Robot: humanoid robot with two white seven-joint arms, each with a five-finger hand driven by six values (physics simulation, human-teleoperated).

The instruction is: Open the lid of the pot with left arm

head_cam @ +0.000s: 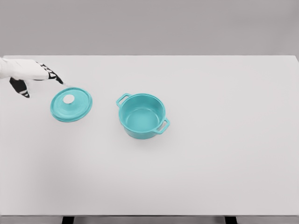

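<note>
A teal pot (142,115) with two side handles stands uncovered near the middle of the white table (210,154); its inside is empty. Its round teal lid (71,104) with a white knob lies flat on the table to the pot's left, apart from it. My left hand (39,77) comes in from the left edge, just above and left of the lid, with its fingers spread and holding nothing. It does not touch the lid. The right arm is out of view.
The table's far edge runs across the top and its front edge along the bottom, with dark legs below it.
</note>
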